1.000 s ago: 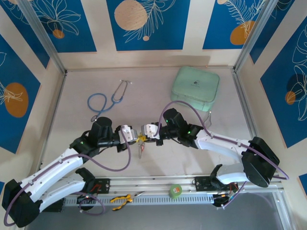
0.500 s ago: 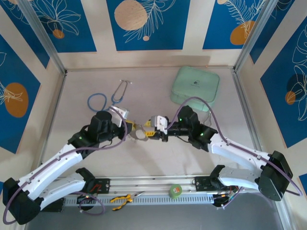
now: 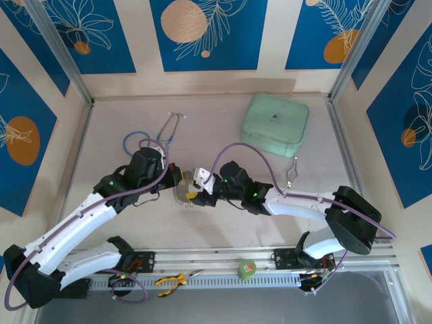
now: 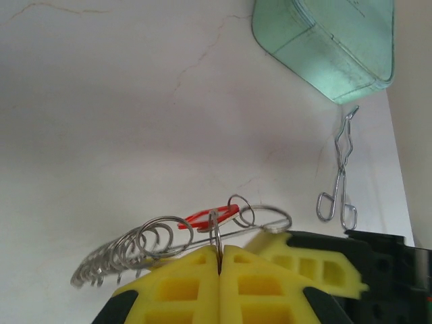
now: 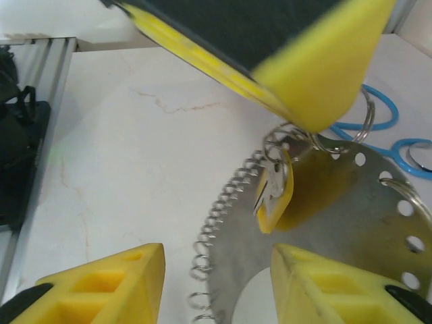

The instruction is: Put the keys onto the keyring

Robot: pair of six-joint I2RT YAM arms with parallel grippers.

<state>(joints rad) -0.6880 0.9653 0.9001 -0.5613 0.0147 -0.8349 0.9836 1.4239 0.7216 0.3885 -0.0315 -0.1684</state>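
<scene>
The keyring (image 5: 351, 223) is a flat silver loop with holes, and it shows small in the top view (image 3: 182, 194). A fringe of small silver rings (image 5: 214, 226), seen as little loops, lines its edge (image 4: 111, 255). A tiny yellow key (image 5: 277, 192) hangs from a small ring on it, and the red tag (image 4: 210, 217) sits nearby. My left gripper (image 4: 220, 260) is shut on a thin ring of the keyring. My right gripper (image 5: 216, 283) stands open just before the loop, with nothing pinched between its fingers.
A silver wire clip (image 4: 341, 177) lies right of the grippers, below the mint-green case (image 3: 275, 125). The blue stethoscope (image 3: 145, 142) lies at the back left. A green tape roll (image 3: 248, 268) and yellow pliers (image 3: 172, 280) rest on the near rail.
The right gripper's jaws have opened and it has swung left and down toward the keyring. The left gripper has turned while keeping its hold.
</scene>
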